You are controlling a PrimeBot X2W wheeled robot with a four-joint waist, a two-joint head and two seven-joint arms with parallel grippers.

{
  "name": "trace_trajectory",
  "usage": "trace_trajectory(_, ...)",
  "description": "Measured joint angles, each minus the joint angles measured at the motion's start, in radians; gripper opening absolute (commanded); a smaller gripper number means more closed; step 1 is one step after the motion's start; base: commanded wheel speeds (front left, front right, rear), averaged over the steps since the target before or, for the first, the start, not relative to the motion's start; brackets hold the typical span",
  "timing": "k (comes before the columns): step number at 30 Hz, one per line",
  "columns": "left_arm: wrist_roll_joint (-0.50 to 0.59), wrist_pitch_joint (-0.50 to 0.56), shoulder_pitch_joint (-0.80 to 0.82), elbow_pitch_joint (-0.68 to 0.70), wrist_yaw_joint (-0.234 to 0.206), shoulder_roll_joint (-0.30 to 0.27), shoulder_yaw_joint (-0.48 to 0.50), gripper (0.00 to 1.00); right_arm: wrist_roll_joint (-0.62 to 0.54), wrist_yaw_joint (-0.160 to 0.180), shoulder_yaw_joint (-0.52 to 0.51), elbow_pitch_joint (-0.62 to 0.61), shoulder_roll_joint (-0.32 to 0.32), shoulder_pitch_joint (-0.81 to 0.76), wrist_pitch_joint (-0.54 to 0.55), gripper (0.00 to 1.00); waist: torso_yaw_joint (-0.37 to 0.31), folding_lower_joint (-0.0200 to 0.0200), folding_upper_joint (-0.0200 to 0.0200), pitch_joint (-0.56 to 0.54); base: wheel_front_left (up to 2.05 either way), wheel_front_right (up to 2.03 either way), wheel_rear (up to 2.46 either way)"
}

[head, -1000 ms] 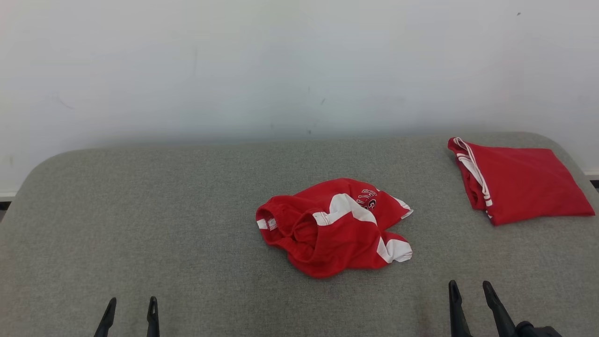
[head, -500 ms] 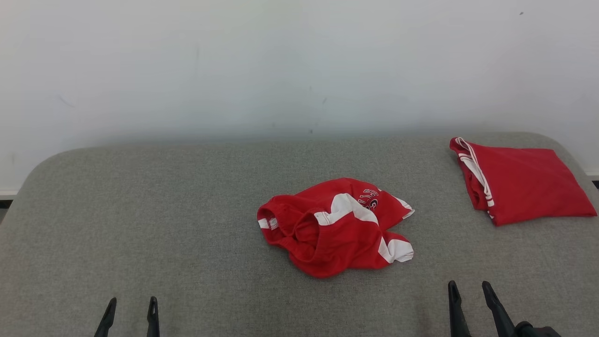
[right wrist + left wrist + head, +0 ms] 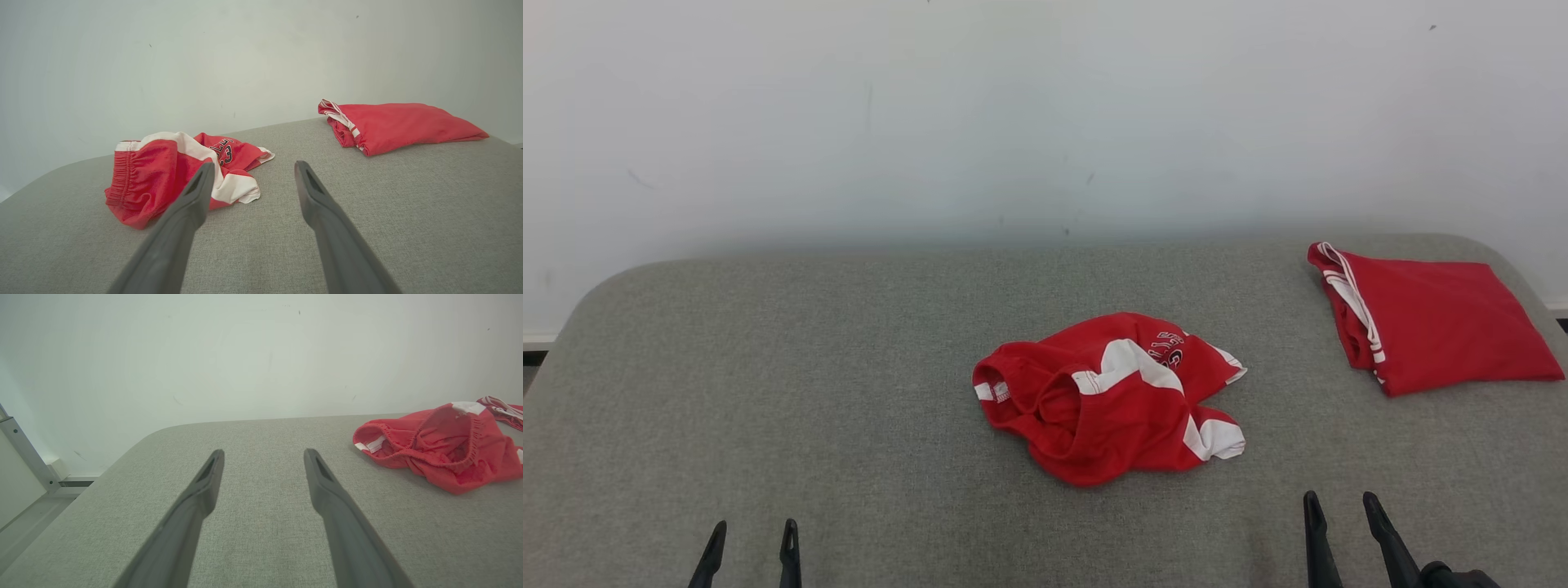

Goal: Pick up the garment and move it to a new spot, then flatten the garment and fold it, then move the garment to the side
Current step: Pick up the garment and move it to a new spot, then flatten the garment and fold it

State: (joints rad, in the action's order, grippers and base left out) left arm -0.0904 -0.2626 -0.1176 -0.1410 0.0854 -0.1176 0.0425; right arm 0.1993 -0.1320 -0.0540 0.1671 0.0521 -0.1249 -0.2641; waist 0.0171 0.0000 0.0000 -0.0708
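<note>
1. Garment (image 3: 1107, 398) is spotted crumpled on the grey cushion (image 3: 768, 392), ahead of both claws and nearer the right claw (image 3: 1340, 496).
2. Long axis is laid crosswise: waistband (image 3: 992, 390) is pointed toward the left claw (image 3: 754, 527) side, white hems (image 3: 1217, 437) toward the right.
3. Both claws are spread wide, nothing gripped.
4. Lettering (image 3: 1168, 347) is partly folded under, so it can't be read.

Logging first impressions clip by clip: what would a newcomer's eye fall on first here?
The crumpled red-and-white garment in the middle of the grey padded table stands out most. A neatly folded red garment lies at its far right corner. The left gripper and right gripper sit open and empty at the near edge.
</note>
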Motion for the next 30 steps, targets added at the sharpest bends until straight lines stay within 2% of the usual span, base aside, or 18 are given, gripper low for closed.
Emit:
trace_trajectory(17, 0.005, 0.0, 0.027, -0.016, 0.012, 0.015, -0.014, 1.0, 0.0, 0.0, 0.007, 0.005, 0.0, 0.002, 0.0, 1.0, -0.001, 0.0, 0.0, 0.006, 0.0, 0.0, 0.0)
trace_trajectory(24, -0.012, 0.0, 0.15, -0.055, 0.029, 0.036, -0.08, 1.0, 0.001, 0.0, 0.019, 0.007, 0.0, 0.017, 0.0, 1.0, -0.033, 0.0, 0.0, 0.022, 0.0, 0.0, 0.0)
trace_trajectory(30, -0.059, 0.0, 0.283, -0.142, 0.038, 0.056, -0.171, 1.0, 0.001, 0.0, 0.023, 0.008, 0.0, 0.035, 0.0, 1.0, -0.076, 0.0, 0.0, 0.045, 0.0, 0.0, 0.0)
